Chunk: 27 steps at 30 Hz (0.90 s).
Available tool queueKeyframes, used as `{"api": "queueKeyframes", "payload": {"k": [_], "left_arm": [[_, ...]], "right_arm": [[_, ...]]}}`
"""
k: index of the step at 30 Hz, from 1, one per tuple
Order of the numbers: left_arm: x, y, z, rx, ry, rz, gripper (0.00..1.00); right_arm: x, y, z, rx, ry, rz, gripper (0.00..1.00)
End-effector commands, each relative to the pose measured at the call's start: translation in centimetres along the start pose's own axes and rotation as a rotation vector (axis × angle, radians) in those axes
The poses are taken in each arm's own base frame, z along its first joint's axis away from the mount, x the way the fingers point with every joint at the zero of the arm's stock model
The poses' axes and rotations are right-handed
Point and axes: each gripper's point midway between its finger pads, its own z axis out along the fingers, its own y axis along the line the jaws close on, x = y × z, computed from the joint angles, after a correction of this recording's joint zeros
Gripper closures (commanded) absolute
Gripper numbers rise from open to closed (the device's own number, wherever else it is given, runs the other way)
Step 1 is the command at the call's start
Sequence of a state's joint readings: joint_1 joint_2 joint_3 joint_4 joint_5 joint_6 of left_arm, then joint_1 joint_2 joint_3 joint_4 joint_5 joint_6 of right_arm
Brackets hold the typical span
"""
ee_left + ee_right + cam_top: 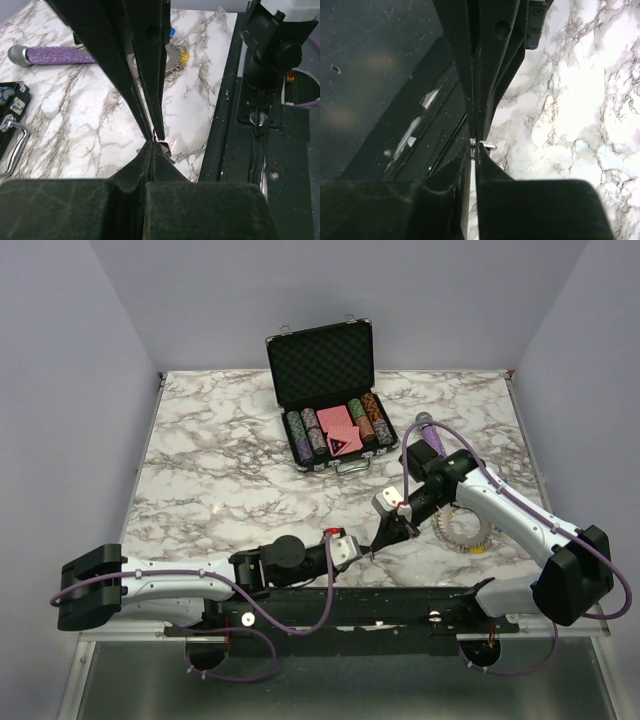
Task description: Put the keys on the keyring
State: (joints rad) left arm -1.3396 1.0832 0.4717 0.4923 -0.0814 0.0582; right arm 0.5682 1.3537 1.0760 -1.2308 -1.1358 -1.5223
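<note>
By the surface's (220, 460) near edge, the left pincer (151, 155) was clenched, tip against the barely parted right pincer (474, 155). The keyring (462, 530) lay toward the right edge. Anything passed between them could slip.

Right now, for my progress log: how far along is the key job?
Done: unclear; the yellow key and blue key lie at the keyring, threading not visible. In hand: left gripper and right gripper meet tip to tip at a small silver piece. To do: getting it onto the ring.

Marble table (220, 460): case (330, 405), microphone (431, 443), keyring (462, 530)
</note>
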Motion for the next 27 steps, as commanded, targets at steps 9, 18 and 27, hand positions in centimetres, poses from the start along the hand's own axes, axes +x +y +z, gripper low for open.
{"api": "queueKeyframes", "payload": {"k": [9,18,27], "left_arm": [[-4.2,2.0,-5.1,-0.113,-0.439,-0.274,1.0],[-7.5,2.7,-7.5,-0.119,-0.691,-0.303,1.0],[-8.7,3.0,-6.7,-0.134,-0.706,-0.276,1.0]], "right_arm": [[-4.2,-2.2,-0.3,0.06,-0.152,0.174,0.68],[-6.0,-3.5,-0.3,0.025,-0.24,0.235,0.68],[-5.4,-3.3,0.1,0.021,-0.243,0.28,0.67]]}}
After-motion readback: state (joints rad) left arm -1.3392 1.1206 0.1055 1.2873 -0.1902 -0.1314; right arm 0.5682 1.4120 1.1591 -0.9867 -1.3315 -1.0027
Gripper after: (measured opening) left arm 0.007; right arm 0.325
